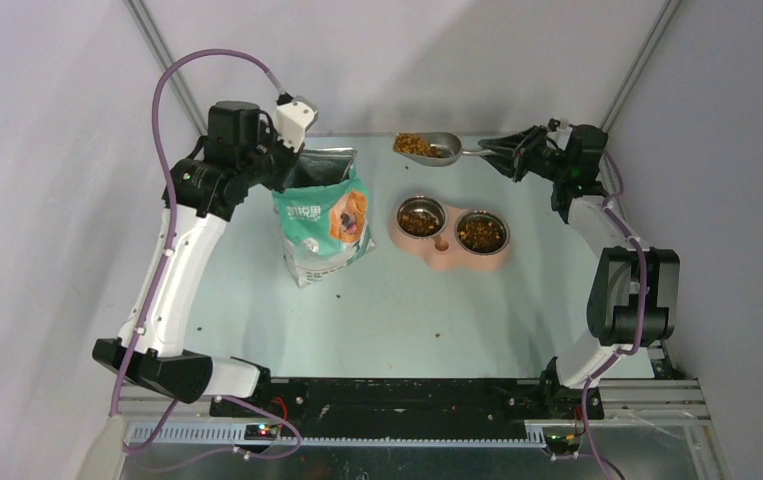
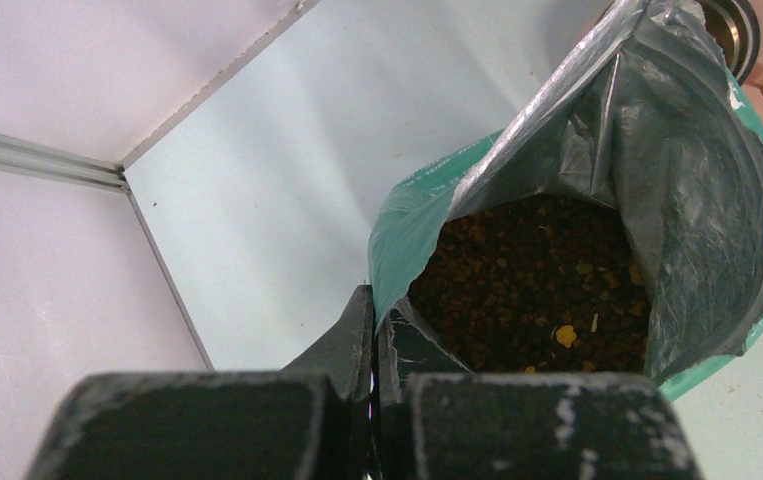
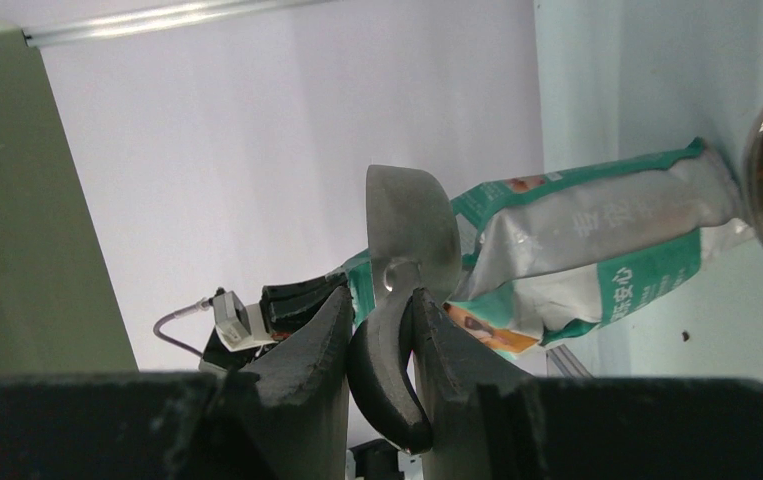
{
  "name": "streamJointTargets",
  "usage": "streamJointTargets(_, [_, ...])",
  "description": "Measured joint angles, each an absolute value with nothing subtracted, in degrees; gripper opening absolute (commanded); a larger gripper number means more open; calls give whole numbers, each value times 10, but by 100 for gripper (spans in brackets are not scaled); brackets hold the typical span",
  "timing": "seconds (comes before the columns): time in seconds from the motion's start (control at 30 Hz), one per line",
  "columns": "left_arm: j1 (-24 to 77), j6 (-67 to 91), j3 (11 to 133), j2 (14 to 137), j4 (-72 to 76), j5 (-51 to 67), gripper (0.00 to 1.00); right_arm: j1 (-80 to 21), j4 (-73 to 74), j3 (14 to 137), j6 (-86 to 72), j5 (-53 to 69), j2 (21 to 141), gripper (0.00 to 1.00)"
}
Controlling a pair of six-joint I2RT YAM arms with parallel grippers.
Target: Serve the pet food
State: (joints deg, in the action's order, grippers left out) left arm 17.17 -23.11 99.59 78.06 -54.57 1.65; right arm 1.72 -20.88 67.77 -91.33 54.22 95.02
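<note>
R tool (image 1: 487, 151) clamped on scoop (image 1: 435, 149) handle, pet food (image 1: 415, 145) heaped: tilt b4 bowls (image 1: 420, 199) = spill. L tool (image 2: 372, 320) pinching bag (image 1: 322, 225) rim.

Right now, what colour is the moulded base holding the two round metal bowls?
Pale peach-pink base, clearest in the top external view.

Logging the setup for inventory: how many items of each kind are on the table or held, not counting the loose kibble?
Teal-green foil pet food bag: 1
Grey metal scoop, loaded with brown kibble: 1
Round steel bowls: 2
Pink plastic bowl stand: 1
Total: 5
</note>
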Motion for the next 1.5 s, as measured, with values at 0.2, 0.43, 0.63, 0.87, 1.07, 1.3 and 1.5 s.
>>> streamJointTargets(0.2, [172,-231,988,774,-543,17,0,53,-219,630,-893,534,950,0])
streamJointTargets(0.43, [172,-230,982,770,-538,16,0,66,-127,623,-744,496,948,0])
streamJointTargets(0.63, [172,-230,974,766,-530,16,0,70,-59,623,-629,447,948,0])
streamJointTargets(0.87, [171,-230,959,754,-521,16,0,62,3,623,-512,387,948,0])
streamJointTargets(1.07, [171,-229,948,747,-512,16,0,23,55,627,-425,354,935,0])
streamJointTargets(1.3, [171,-229,940,740,-508,17,0,-50,94,645,-298,279,890,0])
streamJointTargets(1.5, [171,-225,934,733,-505,17,0,-143,131,671,-145,187,860,0])
